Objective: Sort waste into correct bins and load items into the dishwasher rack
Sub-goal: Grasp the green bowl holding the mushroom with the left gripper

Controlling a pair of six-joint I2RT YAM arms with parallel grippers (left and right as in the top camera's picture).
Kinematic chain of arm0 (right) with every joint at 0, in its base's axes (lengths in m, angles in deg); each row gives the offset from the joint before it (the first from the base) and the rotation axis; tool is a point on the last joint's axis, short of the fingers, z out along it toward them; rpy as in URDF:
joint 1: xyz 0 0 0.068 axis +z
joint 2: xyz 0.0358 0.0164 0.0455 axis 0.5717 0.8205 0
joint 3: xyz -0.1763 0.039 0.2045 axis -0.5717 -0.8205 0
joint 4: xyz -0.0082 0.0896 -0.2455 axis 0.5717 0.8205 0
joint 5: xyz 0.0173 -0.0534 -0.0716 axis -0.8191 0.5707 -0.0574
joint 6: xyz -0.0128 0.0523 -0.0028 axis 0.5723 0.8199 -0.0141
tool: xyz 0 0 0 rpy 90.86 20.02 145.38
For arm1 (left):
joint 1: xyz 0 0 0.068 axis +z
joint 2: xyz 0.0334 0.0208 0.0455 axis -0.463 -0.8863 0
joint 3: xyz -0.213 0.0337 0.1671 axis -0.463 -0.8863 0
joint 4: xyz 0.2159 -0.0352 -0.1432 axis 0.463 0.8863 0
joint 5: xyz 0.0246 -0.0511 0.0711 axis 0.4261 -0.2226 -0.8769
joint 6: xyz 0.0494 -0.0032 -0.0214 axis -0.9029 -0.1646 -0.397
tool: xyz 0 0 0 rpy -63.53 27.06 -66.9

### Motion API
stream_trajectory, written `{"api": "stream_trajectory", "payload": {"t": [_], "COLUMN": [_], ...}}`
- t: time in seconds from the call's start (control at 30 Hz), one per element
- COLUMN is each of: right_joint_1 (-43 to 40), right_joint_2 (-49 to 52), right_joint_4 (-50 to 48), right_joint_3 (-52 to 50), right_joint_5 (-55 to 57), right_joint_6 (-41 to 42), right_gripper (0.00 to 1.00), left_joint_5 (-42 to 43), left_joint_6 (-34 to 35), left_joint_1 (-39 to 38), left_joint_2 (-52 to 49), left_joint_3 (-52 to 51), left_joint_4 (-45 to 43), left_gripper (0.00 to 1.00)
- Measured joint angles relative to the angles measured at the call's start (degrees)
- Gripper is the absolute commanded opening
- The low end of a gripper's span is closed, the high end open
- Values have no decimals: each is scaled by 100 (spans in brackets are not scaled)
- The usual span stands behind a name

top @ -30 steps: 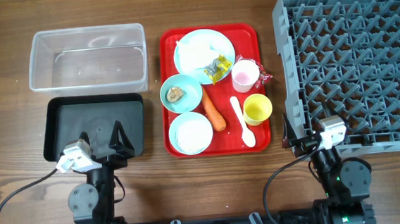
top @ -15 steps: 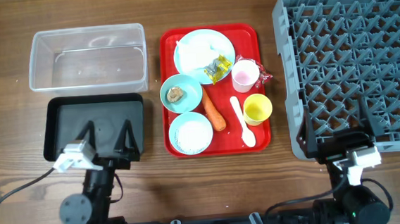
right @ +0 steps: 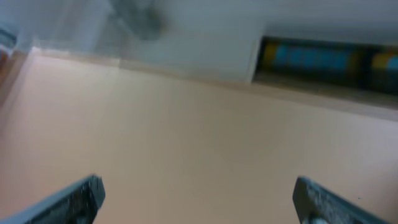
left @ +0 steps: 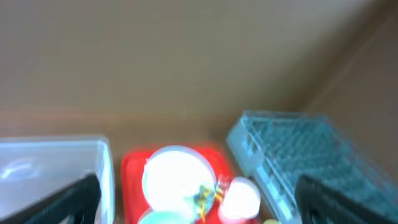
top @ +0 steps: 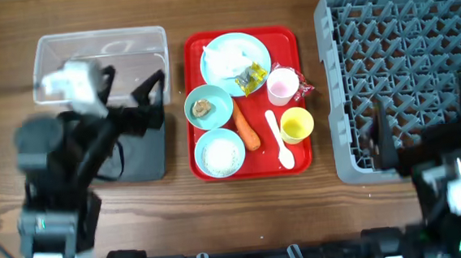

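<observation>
A pale blue plate (top: 224, 58) with white tissue and a yellow wrapper (top: 250, 79) sits on the red tray (top: 251, 166). Also on the tray are a bowl (top: 208, 106) with a brown lump, a bowl (top: 220, 152) of rice, a carrot (top: 245, 126), a pink cup (top: 282, 85), a yellow cup (top: 297, 125), a white spoon (top: 278, 138) and a red wrapper (top: 305, 87). My left gripper (top: 134, 91) is open and empty, raised over the black tray (top: 139, 161) beside the clear tub (top: 54, 48). My right gripper (top: 425, 123) is open and empty above the front of the grey rack (top: 403, 44).
The left wrist view is blurred; it shows the plate (left: 177, 180), the pink cup (left: 239, 196), the tub (left: 56, 162) and the rack (left: 292, 149) between open fingers (left: 202, 205). The right wrist view shows a plain beige surface between open fingers (right: 199, 199), with a white area and a blue-and-yellow object at the top.
Both arms have lifted from the table's front edge. The left arm rose over the black tray toward the tub. The right arm swung right and up over the rack's front.
</observation>
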Motion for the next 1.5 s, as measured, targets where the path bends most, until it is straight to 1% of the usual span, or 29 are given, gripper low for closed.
{"api": "stream_trajectory", "payload": {"t": [0.03,0.07,0.1,0.13,0.2,0.3,0.33,0.4,0.43,0.47,0.5,0.57,0.6,0.63,0.7,0.73,0.77,0.83,0.87,0.93,0.97,1.0,1.1,1.2,1.4,1.5], "right_joint_1": [-2,-4,-4,-2,-2,-2,-2,-9,-7,-7,-9,-9,-9,-9,-4,-9,-9,-9,-9,-9,-9,-9,-9,-9,-9,-9], "right_joint_2": [748,1338,1956,2461,3283,4083,4360,4603,4719,4787,4817,4817,4811,4784,4610,4457,4223,3899,3718,3709,3720,3731,3873,3899,3899,3899], "right_joint_4": [741,1318,2072,2540,3241,3700,3742,4048,4304,4360,4376,4433,4656,5084,6039,6290,6526,6679,6712,6773,6789,6802,6881,6907,6894,6859], "right_joint_3": [636,1088,1572,2022,2680,3005,3005,3038,3040,3040,3040,3047,3064,3088,3110,3117,3115,3117,3117,3117,3117,3117,3117,3117,3117,3117], "right_joint_5": [-282,-516,-822,-1054,-1399,-1932,-2293,-3014,-3362,-3574,-3738,-3803,-3694,-3381,-2103,-1414,-647,111,501,761,815,852,927,944,949,951], "right_joint_6": [-44,-63,-98,-94,-105,-98,-96,-94,-87,-92,-79,90,144,199,247,280,317,378,385,407,424,426,428,450,470,468], "right_gripper": [100,100,100,100,100,100,100,100,94,88,88,88,87,86,85,84,83,83,82,82,82,81,78,78,76,75], "left_joint_5": [-247,-612,-905,-1174,-1399,-1408,-1202,-708,-299,-90,-11,-149,-323,-498,-866,-1043,-1250,-1429,-1491,-1567,-1585,-1585,-1517,-1460,-1589,-1624], "left_joint_6": [-179,-393,-518,-608,-706,-734,-748,-748,-748,-748,-723,-586,-518,-476,-332,-232,-118,-28,-4,42,59,70,81,70,76,76], "left_joint_1": [-286,-640,-861,-1058,-1272,-1340,-1340,-1340,-1355,-1384,-1445,-1639,-1784,-1917,-2140,-2225,-2297,-2310,-2310,-2310,-2310,-2310,-2365,-2382,-2385,-2385], "left_joint_2": [-479,-1047,-1419,-1764,-2262,-3003,-3311,-3536,-3764,-3985,-4225,-4631,-4883,-5088,-5407,-5495,-5567,-5646,-5740,-6015,-6113,-6157,-6157,-6157,-6140,-6076], "left_joint_3": [603,1204,1539,1770,1906,1906,1904,1906,1906,1906,1906,1910,1915,1915,1915,1915,1915,1915,1915,1915,1915,1915,1912,1845,1823,1947], "left_joint_4": [579,977,1279,1412,1478,1829,1923,1834,1611,1563,1563,1620,1694,1766,1862,1869,1862,1834,1823,1821,1823,1821,1801,1775,1558,1810], "left_gripper": [100,100,100,100,100,100,100,99,94,90,86,82,80,78,70,63,61,58,54,48,43,34,19,4,4,4]}}
